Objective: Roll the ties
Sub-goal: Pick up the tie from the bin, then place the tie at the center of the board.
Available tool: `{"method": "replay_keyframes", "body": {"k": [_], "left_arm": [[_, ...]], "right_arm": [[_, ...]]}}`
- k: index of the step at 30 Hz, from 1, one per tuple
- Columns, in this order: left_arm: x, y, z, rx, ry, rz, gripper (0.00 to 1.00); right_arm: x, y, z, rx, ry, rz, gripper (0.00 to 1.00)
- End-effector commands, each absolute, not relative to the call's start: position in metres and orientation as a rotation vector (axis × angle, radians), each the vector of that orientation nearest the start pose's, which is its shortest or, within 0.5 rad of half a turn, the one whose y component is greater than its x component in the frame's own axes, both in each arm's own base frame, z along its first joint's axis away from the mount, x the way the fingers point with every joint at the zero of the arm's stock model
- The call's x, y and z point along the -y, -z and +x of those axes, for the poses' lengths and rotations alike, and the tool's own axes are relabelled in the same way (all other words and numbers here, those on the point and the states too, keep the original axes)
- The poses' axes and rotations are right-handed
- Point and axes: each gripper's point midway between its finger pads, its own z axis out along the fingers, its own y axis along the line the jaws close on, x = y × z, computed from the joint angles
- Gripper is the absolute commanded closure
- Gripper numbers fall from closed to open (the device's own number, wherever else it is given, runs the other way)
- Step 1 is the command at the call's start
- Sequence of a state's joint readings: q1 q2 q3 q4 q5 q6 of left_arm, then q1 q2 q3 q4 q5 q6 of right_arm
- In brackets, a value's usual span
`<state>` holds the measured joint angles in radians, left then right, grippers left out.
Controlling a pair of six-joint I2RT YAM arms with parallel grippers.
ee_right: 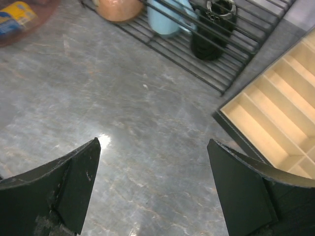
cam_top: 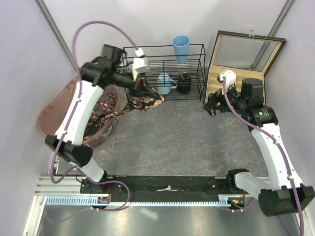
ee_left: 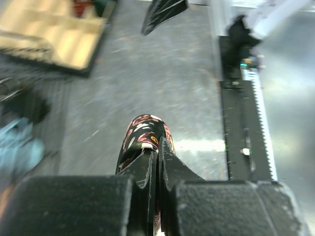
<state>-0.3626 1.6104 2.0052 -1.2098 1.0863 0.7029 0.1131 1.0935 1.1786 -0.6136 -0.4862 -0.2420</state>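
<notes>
Step in hand, as I judge it: drawing one tie (cam_top: 147,102) out of the tub (cam_top: 45,114) so it can be laid flat on the table (cam_top: 182,142) for rolling. I am holding the left gripper (cam_top: 142,88) raised above the table's far left, just right of the tub, with its jaws pressed together on a fold of the patterned fabric. In the left wrist view the tie (ee_left: 142,135) is bulging out just ahead of the fingertips (ee_left: 150,164) as a rounded loop, so the hold is on a bunched part, not on an end. From the pinch the cloth is hanging down and trailing left, and its tail is running over the rim into the tub, where more ties (cam_top: 101,115) are lying in a heap. To do this well I am planning to carry the gripper right and toward me, low and slow, so the tail slides free without dragging its neighbours out, then to set the strip down straight on bare table. The bunched hold looks likely to leave a twist, so a regrip near one end may be needed. The right gripper (cam_top: 212,105) is hanging with jaws spread wide and holding nothing, well apart from the tie, beside the wooden box (cam_top: 275,49) and near the wire rack (cam_top: 197,49).
</notes>
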Motion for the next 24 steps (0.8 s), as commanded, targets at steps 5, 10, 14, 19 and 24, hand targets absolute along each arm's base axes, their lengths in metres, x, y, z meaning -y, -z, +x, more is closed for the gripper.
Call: {"method": "replay_keyframes", "body": {"k": [5, 10, 14, 19, 24], "left_arm": [[0.292, -0.363, 0.245, -1.318, 1.252, 1.559, 0.98], [0.288, -0.359, 0.237, -1.299, 1.259, 1.587, 0.98], [0.283, -0.357, 0.226, -1.307, 1.27, 1.607, 0.98], [0.281, -0.353, 0.224, -1.306, 1.265, 1.616, 0.98], [0.279, -0.352, 0.222, -1.317, 1.271, 1.615, 0.98]], "right_arm": [[-0.175, -0.305, 0.276, -1.583, -0.761, -0.619, 0.02], [-0.238, -0.298, 0.274, -1.406, -0.813, -0.804, 0.02], [-0.265, -0.305, 0.282, -1.321, -0.839, -0.879, 0.02], [-0.303, -0.313, 0.264, -1.183, -0.885, -1.006, 0.02], [-0.326, -0.322, 0.254, -1.096, -0.934, -1.054, 0.02]]}}
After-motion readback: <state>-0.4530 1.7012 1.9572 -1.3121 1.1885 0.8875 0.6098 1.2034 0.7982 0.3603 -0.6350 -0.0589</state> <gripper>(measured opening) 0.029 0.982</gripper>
